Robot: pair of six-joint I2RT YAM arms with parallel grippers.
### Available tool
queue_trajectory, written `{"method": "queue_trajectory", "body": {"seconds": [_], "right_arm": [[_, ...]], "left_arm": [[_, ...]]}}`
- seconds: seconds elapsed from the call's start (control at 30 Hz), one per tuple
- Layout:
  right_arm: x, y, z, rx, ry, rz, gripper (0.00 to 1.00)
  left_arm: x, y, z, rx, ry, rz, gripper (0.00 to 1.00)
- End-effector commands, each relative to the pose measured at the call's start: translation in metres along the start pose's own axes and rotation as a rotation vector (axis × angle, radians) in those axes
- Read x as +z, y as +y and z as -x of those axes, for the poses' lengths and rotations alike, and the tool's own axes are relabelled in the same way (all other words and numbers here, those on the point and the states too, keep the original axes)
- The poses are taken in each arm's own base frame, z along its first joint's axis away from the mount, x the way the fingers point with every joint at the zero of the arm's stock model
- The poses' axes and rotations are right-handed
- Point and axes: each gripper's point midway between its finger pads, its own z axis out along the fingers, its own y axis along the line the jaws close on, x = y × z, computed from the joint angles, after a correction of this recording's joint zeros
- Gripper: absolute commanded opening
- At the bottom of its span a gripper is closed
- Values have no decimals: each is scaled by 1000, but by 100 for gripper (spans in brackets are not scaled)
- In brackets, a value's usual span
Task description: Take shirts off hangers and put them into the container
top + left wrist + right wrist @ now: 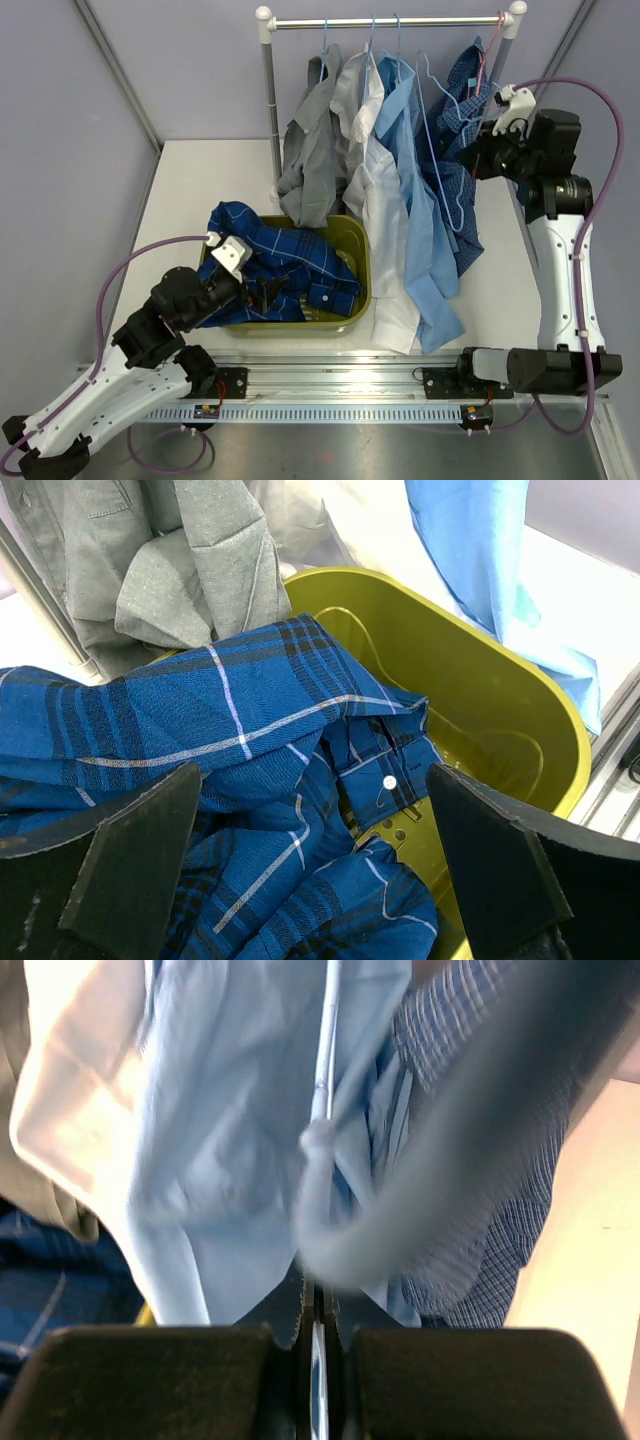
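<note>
The dark blue windowpane-check shirt (270, 255) (200, 720) lies bunched in the olive-green container (362, 262) (480, 710), spilling over its left rim. My left gripper (258, 290) (315, 870) hovers just above it, open, nothing between its fingers. Grey (315, 150), white (375, 180) and light blue (415, 200) shirts hang on light-blue hangers from the rail. The navy small-check shirt (462, 110) (500, 1240) hangs on a pinkish hanger (487, 50). My right gripper (472, 155) (317, 1305) is shut on a bare light-blue hanger (440, 150) (322, 1080) next to that shirt.
The silver rail (390, 20) with white knobs stands on a post (271, 120) behind the container. The white and light blue shirts' tails drape beside the container's right rim and onto the white table (500, 290). Grey shirt (190, 560) hangs close over the tub.
</note>
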Motion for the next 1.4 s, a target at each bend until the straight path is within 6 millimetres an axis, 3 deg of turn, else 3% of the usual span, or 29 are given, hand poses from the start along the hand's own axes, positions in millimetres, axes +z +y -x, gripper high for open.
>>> {"method": "queue_trajectory", "body": {"seconds": [0.0,0.1,0.2,0.3,0.37,0.4,0.47,0.5,0.57,0.63,0.67,0.7,0.73,0.8,0.9,1.0,1.2,1.3,1.37], "right_arm": [[14,6,18,76,26,-74,0],[23,8,42,88,1,-138,0],[39,-2,46,105,24,-170,0],[47,-2,72,93,-27,-165,0],[60,-8,75,94,-18,-171,0],[59,-7,88,87,-47,-170,0],[75,-12,87,91,-26,-166,0],[74,-11,98,86,-52,-160,0],[91,-17,93,92,-23,-162,0],[96,-18,105,86,-45,-157,0],[108,-22,98,92,-21,-156,0],[106,-22,109,85,-50,-157,0],[118,-25,105,86,-36,-158,0],[118,-27,117,76,-70,-164,0],[134,-36,117,65,-73,-179,0],[141,-41,120,48,-86,-190,0],[160,-46,95,52,-16,-175,0],[159,-46,98,49,-29,-179,0],[154,-47,111,38,-73,-192,0]], "left_arm": [[3,-2,12,-1,-54,-15,99],[1,-1,13,-4,-63,-8,99],[1,-1,15,-3,-69,-8,99],[3,0,13,-3,-58,-3,99],[3,0,11,-4,-52,-1,99],[3,0,12,-6,-52,0,99],[2,1,10,-6,-49,5,99],[2,2,10,-4,-49,11,99],[1,3,9,-1,-48,17,99],[0,5,9,0,-48,25,99],[0,5,9,2,-48,27,99],[0,6,9,3,-50,31,99],[1,6,8,3,-45,31,99],[1,7,8,6,-42,36,99],[3,8,7,11,-33,42,99],[4,9,5,13,-27,44,99],[5,9,4,15,-21,46,99],[6,9,3,15,-18,44,99],[6,8,3,15,-18,43,99]]}}
